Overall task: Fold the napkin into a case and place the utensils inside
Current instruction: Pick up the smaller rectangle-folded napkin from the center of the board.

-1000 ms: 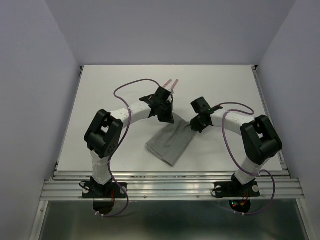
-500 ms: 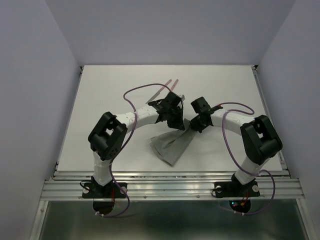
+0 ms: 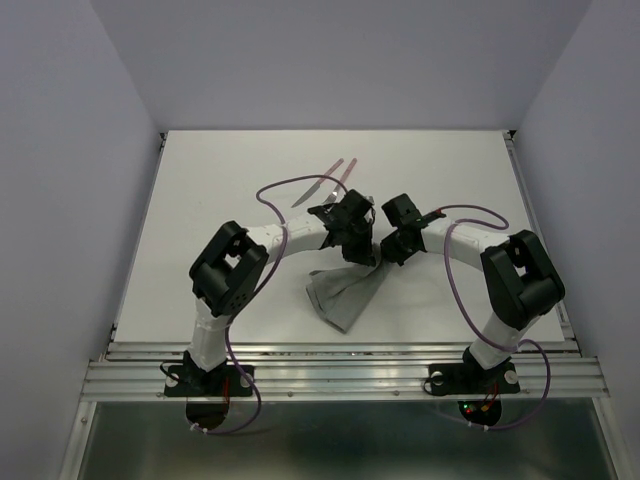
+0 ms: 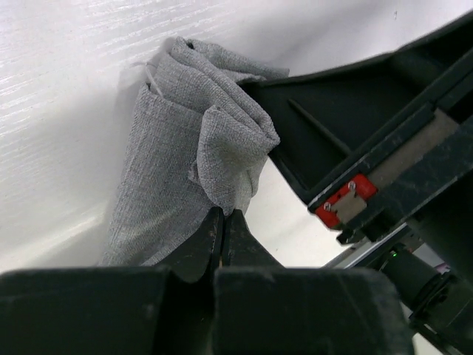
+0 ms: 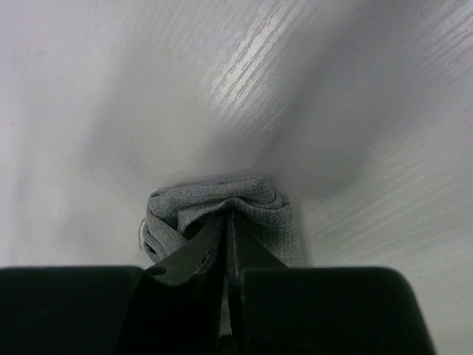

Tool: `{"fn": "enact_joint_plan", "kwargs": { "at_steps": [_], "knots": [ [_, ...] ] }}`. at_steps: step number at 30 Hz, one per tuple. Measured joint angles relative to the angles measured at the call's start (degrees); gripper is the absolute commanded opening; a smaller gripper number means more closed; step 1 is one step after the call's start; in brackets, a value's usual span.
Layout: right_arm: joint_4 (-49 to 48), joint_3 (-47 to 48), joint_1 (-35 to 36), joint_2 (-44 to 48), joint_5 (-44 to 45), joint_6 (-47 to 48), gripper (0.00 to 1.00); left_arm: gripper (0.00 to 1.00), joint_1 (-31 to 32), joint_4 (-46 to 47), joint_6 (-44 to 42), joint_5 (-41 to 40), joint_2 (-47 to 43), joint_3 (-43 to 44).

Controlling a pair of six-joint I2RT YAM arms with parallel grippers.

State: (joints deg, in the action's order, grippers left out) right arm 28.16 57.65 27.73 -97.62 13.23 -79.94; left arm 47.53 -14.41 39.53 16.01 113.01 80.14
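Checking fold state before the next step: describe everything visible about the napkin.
The napkin is thin grey woven cloth, plain and matte, folded into a narrow band lying diagonally on the white table. Its near end lies flat. Its far right end is bunched into rumpled layers. The left gripper and the right gripper are both shut on that bunched end, close beside each other.

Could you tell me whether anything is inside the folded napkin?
The napkin shows only cloth folds; its interior is hidden. The utensils lie outside, on the table.
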Motion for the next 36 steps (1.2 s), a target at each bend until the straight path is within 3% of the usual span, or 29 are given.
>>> {"fn": "enact_joint_plan", "kwargs": {
  "at_steps": [22, 36],
  "knots": [
    [-0.07, 0.00, 0.00, 0.00, -0.07, 0.02, 0.09, 0.00, 0.00, -2.49, 13.51, -1.51, 5.05, 4.26],
    [-0.07, 0.04, 0.07, 0.13, 0.68, 1.86, 0.12, 0.00, 0.02, -2.89, 12.68, -1.73, 6.16, 5.18]
  ]
}}
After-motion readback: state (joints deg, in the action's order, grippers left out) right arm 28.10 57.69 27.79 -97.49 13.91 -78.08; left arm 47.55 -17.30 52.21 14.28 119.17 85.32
